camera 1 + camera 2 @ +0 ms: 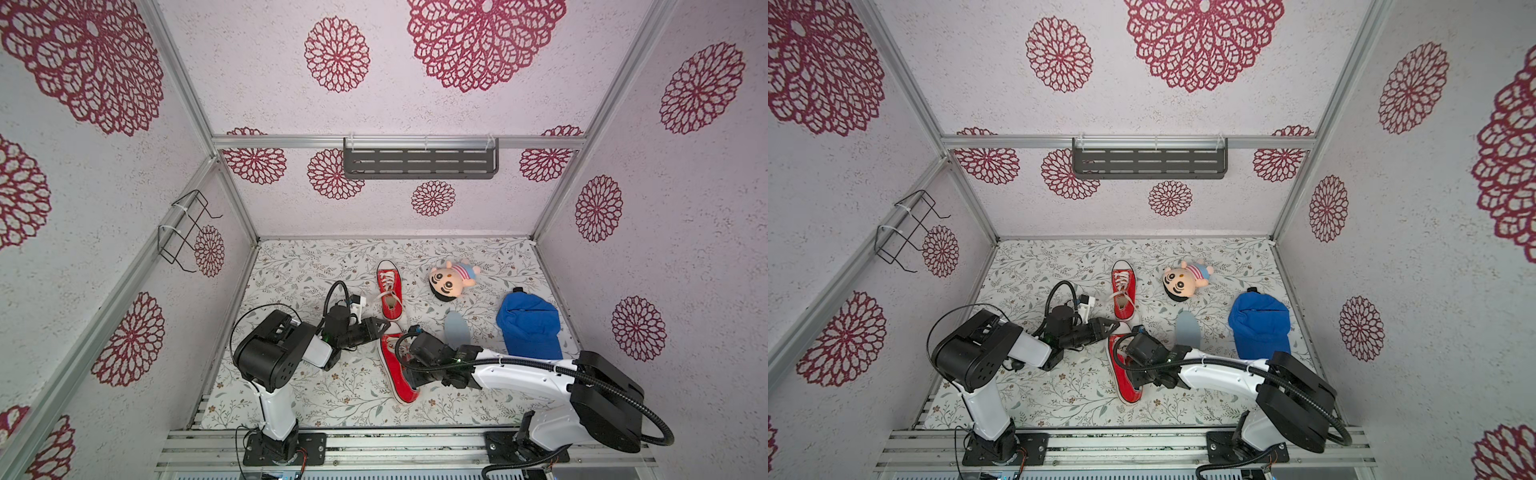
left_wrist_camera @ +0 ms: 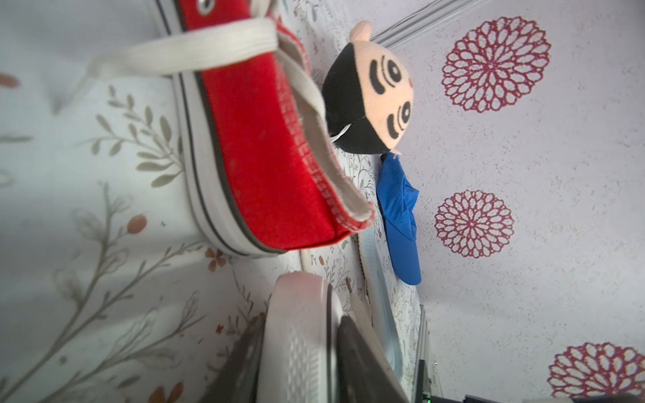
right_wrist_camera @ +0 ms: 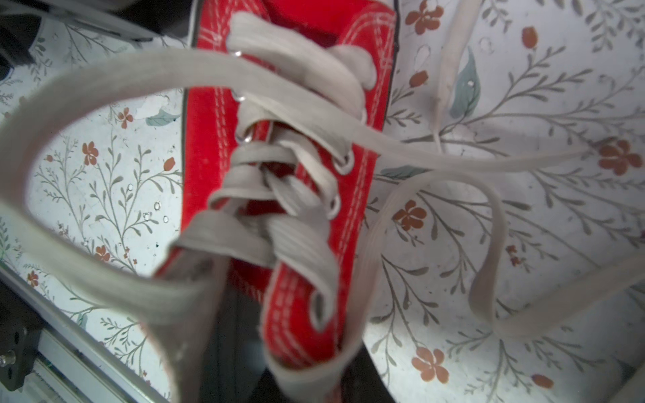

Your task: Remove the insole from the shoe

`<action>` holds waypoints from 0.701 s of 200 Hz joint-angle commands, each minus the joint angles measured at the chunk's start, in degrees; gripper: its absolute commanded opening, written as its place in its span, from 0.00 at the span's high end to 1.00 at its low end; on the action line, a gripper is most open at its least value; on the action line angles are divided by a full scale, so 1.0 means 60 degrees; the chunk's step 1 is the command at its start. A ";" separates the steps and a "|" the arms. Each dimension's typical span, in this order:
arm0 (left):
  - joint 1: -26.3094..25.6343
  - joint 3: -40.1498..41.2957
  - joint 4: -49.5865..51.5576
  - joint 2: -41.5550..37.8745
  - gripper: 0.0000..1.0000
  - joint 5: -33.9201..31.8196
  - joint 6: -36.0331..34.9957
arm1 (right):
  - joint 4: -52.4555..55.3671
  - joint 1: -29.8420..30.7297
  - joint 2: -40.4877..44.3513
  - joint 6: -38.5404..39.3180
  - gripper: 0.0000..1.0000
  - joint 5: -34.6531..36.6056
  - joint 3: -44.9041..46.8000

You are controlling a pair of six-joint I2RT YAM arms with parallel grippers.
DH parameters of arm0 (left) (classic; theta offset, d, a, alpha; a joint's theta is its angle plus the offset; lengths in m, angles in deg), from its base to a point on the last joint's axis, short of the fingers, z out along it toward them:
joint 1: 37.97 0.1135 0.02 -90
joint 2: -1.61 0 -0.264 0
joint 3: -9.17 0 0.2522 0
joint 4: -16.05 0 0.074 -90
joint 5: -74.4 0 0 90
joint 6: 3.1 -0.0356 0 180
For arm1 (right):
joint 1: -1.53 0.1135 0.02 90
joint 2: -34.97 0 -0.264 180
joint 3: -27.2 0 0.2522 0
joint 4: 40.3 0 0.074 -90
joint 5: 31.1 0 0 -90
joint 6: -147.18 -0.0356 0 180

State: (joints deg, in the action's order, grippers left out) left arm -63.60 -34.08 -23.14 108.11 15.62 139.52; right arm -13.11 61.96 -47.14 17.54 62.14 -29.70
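Two red lace-up shoes lie mid-table, end to end. The near shoe [image 1: 392,365] [image 1: 1121,376] is held by both grippers. My left gripper [image 1: 385,325] [image 2: 300,331] is shut on its white ribbed rubber end [image 2: 296,314], next to the far shoe [image 1: 389,291] [image 2: 265,157]. My right gripper [image 1: 411,376] [image 3: 300,349] is shut on the red laced upper [image 3: 296,314], among loose white laces. The right arm hides the inside of this shoe. A grey-blue insole [image 1: 456,328] [image 1: 1187,328] lies flat on the table, right of the shoes and apart from them.
A plush doll [image 1: 451,278] lies at the back, right of the far shoe. A blue cap [image 1: 530,328] sits near the right wall. A grey shelf [image 1: 419,162] hangs on the back wall and a wire rack [image 1: 185,228] on the left wall.
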 commanded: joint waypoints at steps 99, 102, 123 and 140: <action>-0.0905 0.0444 0.1886 -0.4324 1.00 -0.0705 -0.4264 | 0.0622 -0.0151 0.4235 0.0606 0.49 -0.0432 0.0951; -0.0933 0.0471 0.1906 -0.4397 1.00 -0.0750 -0.4365 | 0.0617 -0.0098 0.4338 0.0570 0.50 -0.0447 0.0993; -0.1068 0.0509 0.2226 -0.4828 1.00 -0.1188 -0.4734 | -0.0025 0.0404 0.4639 0.0185 0.66 -0.0668 0.1357; -0.1151 0.0405 0.2711 -0.5067 1.00 -0.1468 -0.4918 | -0.1073 0.1002 0.4105 -0.0198 0.77 -0.0672 0.1576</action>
State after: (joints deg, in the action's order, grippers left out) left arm -69.61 -31.02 -9.91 80.44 9.39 114.69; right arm -12.35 64.01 -19.40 19.27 59.67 -21.83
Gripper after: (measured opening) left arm 0.270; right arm 0.277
